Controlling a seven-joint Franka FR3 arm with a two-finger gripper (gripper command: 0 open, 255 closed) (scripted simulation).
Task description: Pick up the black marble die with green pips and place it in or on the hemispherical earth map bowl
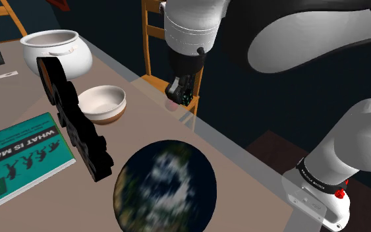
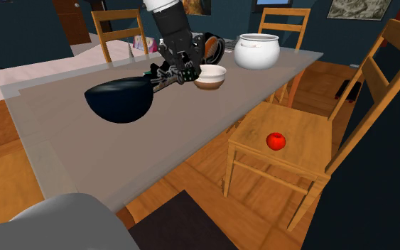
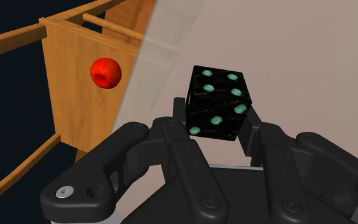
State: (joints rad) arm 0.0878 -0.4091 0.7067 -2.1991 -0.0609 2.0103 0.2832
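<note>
One black die with green pips [image 3: 219, 102] is clasped between the gripper's [image 3: 217, 125] fingers, near the table [image 1: 147, 122] edge, apart from the earth-map bowl [image 1: 165, 188].

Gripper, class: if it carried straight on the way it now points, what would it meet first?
The gripper clasps the black green-pipped die between its fingers; straight beyond lies the pale table top, near its edge. The die would probably touch it first, though the gap is hard to judge.
</note>
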